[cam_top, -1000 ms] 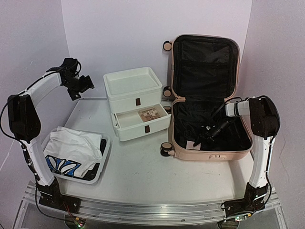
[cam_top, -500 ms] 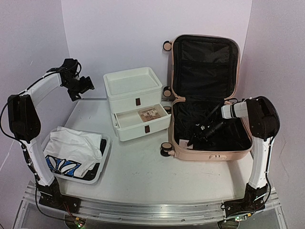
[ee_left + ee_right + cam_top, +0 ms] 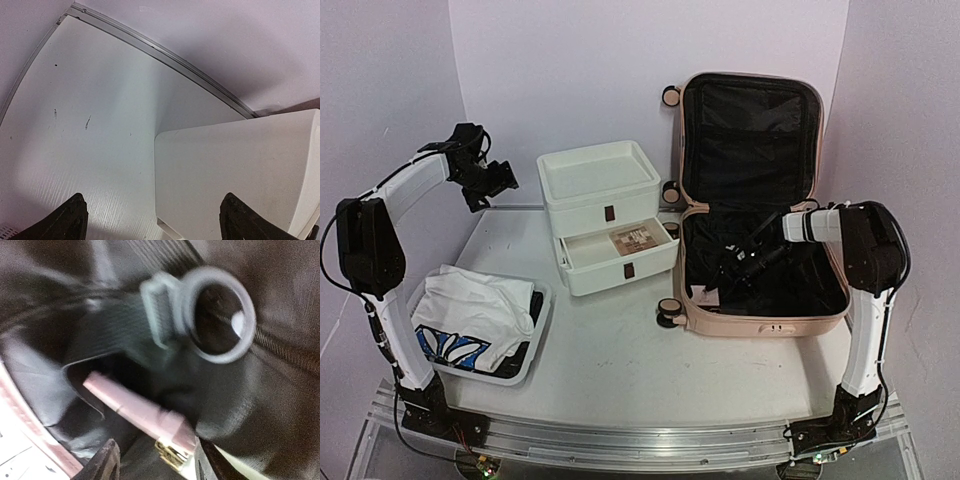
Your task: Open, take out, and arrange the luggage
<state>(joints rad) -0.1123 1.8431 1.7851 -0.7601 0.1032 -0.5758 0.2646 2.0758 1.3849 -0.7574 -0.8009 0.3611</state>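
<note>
Tabletop, left rear edge: left gripper (image 3: 498, 178), raised, jaws spread wide, nothing held. Right rear corner: luggage (image 3: 760, 326), open, lid upright. Inside lower shell: right gripper (image 3: 722, 272), jaws astride pink strip (image 3: 140, 412); grasp cannot be told.

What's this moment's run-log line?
pink suitcase: open | right gripper: inside lower half, at pink item, grip unclear | left gripper: open, empty

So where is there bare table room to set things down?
Free: the table front, between basket and suitcase, before the drawers; also the back-left corner beside the drawers. Crowded: basket, and suitcase with the right end effector inside.
</note>
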